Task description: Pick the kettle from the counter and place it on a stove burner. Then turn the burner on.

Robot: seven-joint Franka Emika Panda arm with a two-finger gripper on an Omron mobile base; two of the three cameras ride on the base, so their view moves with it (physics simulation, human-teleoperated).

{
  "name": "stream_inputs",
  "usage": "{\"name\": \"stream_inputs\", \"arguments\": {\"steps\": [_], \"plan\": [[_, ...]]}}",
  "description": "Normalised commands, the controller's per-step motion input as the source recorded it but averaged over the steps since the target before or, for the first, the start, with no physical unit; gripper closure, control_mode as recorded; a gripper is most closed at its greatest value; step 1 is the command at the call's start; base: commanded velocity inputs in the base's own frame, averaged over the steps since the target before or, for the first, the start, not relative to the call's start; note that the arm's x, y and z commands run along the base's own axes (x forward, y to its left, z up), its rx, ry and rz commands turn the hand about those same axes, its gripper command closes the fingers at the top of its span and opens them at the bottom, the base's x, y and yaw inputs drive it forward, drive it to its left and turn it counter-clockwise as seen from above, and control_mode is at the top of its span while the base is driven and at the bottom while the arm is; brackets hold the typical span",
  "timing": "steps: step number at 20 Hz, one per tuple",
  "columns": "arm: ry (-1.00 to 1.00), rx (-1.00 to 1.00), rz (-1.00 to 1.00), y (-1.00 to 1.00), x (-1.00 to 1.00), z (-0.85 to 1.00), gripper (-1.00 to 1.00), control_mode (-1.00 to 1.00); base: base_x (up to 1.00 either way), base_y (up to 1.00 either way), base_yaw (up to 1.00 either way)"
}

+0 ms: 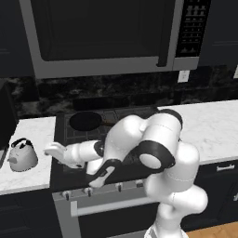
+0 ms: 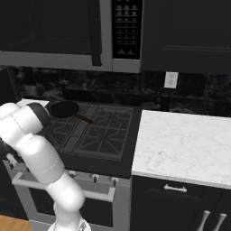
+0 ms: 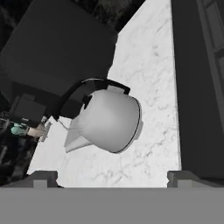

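The pale silver-grey kettle (image 1: 22,156) with its black arched handle stands on the narrow white marble counter (image 1: 35,130), left of the stove. In the hand view the kettle (image 3: 109,120) lies centred just beyond my fingertips, its spout toward the lower left. My gripper (image 1: 52,150) reaches left over the stove's front-left corner, a short way right of the kettle and not touching it. The gripper (image 3: 113,179) is open with nothing between its fingers. The black cooktop's burner grates (image 2: 101,133) sit bare at the front.
A black frying pan (image 1: 86,121) rests on the back-left burner. A dark boxy appliance (image 3: 52,48) stands on the counter behind the kettle. A microwave (image 1: 102,32) hangs above the stove. The wider marble counter (image 2: 185,140) lies to the right. Stove knobs (image 1: 88,190) line the front.
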Motion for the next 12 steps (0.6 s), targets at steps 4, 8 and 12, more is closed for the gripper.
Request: {"name": "stream_inputs", "arguments": {"steps": [4, 8, 12], "plan": [[0.20, -0.01, -0.12, 0.01, 0.00, 1.00, -1.00, -1.00, 0.00, 0.00, 0.00], [0.26, 0.00, -0.09, 0.04, 0.00, 1.00, -1.00, -1.00, 0.00, 0.00, 0.00], [0.30, -0.02, -0.04, 0.14, 0.00, 1.00, -1.00, -1.00, 0.00, 0.00, 0.00]]}}
